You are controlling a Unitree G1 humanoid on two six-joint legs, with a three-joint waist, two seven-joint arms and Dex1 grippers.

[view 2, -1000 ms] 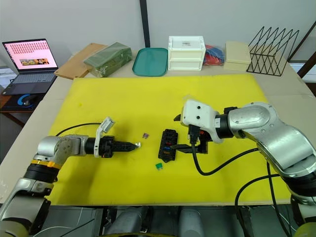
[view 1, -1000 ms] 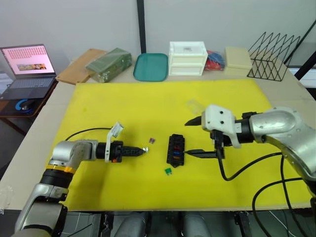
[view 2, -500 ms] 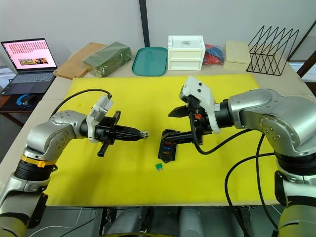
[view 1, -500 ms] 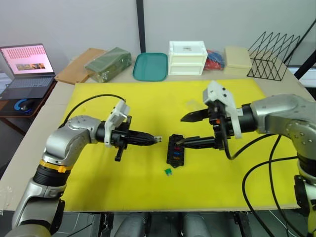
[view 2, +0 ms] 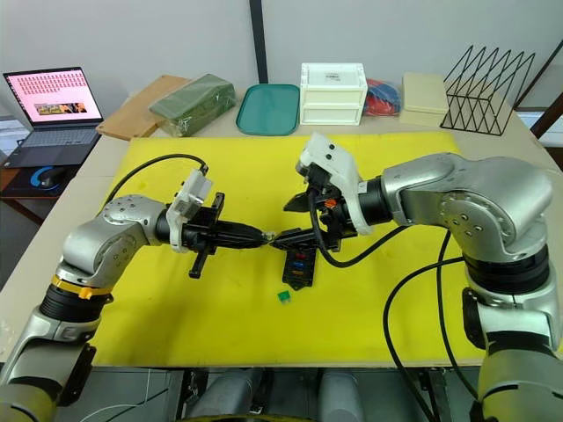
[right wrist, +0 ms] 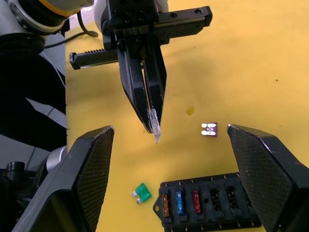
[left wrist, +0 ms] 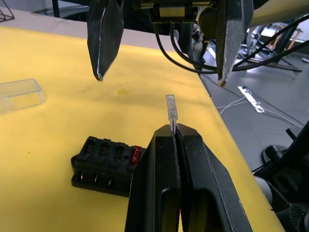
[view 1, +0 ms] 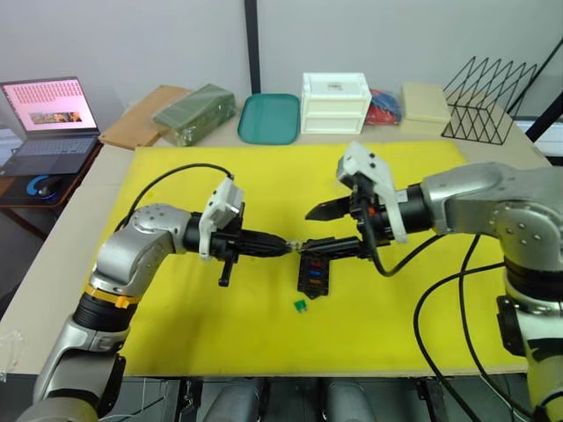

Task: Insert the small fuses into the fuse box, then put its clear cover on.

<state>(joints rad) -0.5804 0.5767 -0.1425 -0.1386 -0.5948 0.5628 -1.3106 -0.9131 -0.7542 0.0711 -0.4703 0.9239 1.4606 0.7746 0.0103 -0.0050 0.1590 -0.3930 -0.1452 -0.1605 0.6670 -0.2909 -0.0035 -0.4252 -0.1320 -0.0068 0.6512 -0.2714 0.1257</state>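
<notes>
My left gripper (view 1: 288, 247) is shut on a pale grey fuse (left wrist: 171, 108), held up above the yellow mat. My right gripper (view 1: 306, 232) is open, its two fingers either side of that fuse without touching it. Just below them the black fuse box (view 1: 314, 268) lies on the mat with yellow, blue and red fuses (right wrist: 179, 203) in one row. A green fuse (view 1: 300, 305) lies in front of the box and a purple fuse (right wrist: 209, 129) lies beside it. The clear cover (left wrist: 19, 94) rests on the mat behind the box.
Along the table's back edge stand a teal tray (view 1: 268, 119), a white drawer unit (view 1: 334, 104), a green box (view 1: 193, 112) and a black wire rack (view 1: 488, 98). A laptop (view 1: 44, 114) sits on a side table at the left.
My left gripper rose off the mat and swung right with the grey fuse. My right gripper moved left and turned, so its open fingers now bracket the fuse above the box.
</notes>
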